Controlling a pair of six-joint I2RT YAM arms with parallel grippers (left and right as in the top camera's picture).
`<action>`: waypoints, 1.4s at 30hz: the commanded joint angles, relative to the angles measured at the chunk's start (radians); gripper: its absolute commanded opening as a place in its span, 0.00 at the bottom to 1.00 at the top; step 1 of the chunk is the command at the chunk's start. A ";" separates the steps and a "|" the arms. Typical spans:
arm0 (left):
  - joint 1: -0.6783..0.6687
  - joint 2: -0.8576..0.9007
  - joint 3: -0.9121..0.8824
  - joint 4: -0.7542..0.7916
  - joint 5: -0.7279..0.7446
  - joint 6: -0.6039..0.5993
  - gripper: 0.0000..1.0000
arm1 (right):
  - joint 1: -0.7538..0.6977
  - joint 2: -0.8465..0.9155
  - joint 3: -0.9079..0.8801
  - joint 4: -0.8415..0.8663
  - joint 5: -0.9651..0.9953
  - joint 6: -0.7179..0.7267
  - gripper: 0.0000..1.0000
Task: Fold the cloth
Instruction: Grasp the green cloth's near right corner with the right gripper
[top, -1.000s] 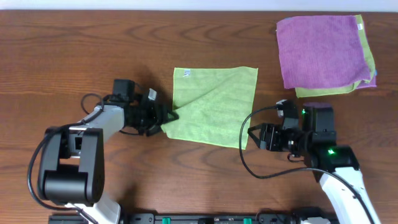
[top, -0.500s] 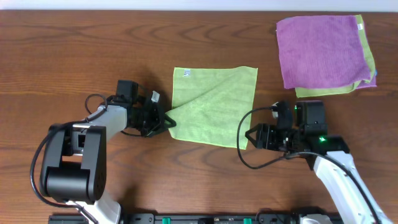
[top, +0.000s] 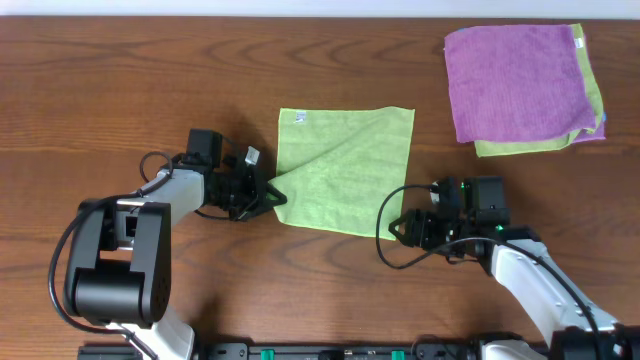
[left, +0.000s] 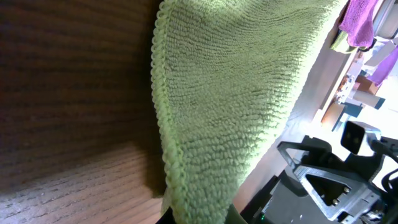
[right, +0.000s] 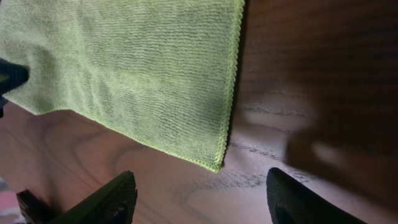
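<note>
Green cloth (top: 345, 170): soft, light, limp terry. My left tool (top: 272, 196) pinches its near-left corner; my right tool (right: 205, 193), released, faces the near-right corner (right: 215, 165).

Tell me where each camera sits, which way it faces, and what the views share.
Overhead: above the table, looking straight down; both arms, green cloth, cloth pile.
Left wrist: on the left arm, looking low along the cloth towards the right arm; left pincer barely visible.
Right wrist: on the right arm, looking down at the cloth's corner; right pincer shows, open.
Shared: the green cloth, all three.
</note>
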 joint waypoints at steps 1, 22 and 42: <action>0.000 0.009 -0.004 -0.003 0.019 0.008 0.06 | 0.002 0.014 -0.020 0.017 -0.023 0.041 0.67; 0.000 0.009 -0.004 -0.007 0.026 0.008 0.06 | 0.102 0.171 -0.095 0.279 -0.007 0.142 0.56; 0.005 0.006 -0.004 -0.318 0.011 0.291 0.06 | 0.101 -0.060 -0.087 0.150 -0.010 0.133 0.01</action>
